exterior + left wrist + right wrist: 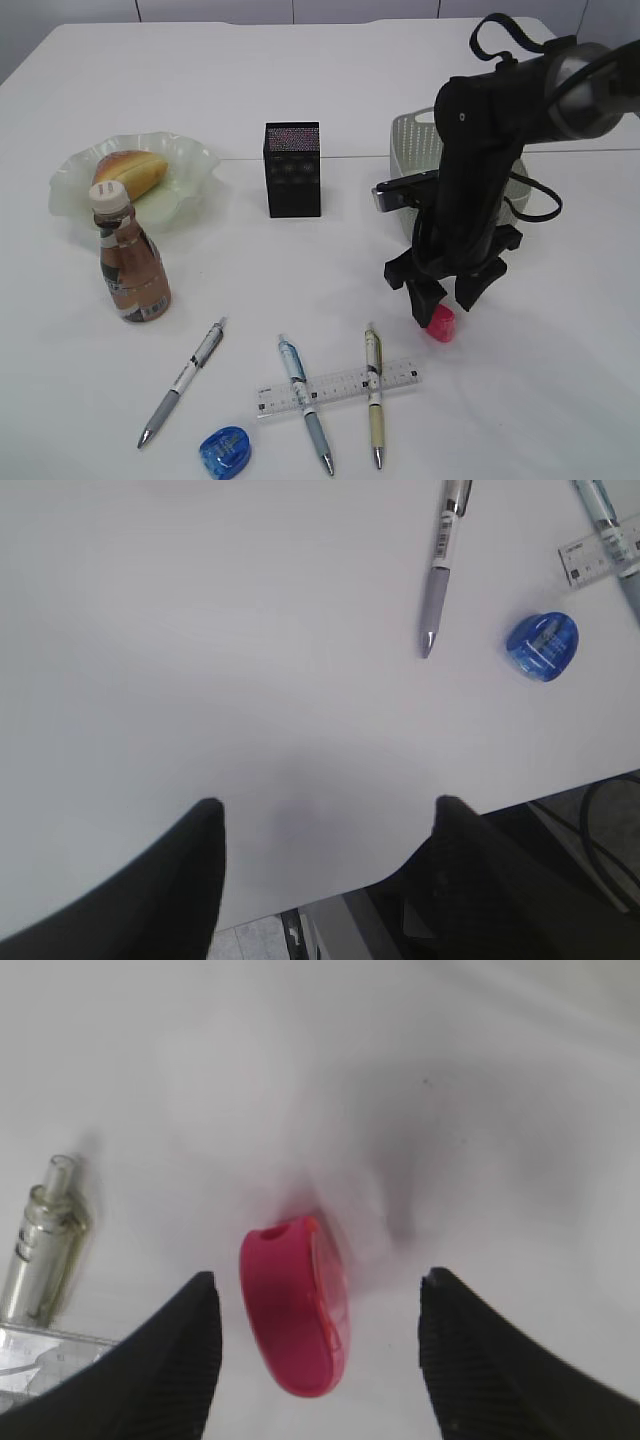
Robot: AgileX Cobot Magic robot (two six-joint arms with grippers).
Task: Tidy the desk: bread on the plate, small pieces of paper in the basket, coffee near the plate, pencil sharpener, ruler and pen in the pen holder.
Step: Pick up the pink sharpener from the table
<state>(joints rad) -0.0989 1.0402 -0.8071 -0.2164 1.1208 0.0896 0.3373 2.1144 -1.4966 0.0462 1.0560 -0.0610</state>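
Pink pencil sharpener (295, 1305) stands on edge on the white tabletop (560, 370) towards its right side, between the spread fingers (190, 1360) of the right gripper (445, 297), neither touching it. The left gripper (325, 870) hangs parted over the near-left edge, holding nothing. A blue pencil sharpener (224, 451) lies by the near edge, beside the ruler (340, 388).
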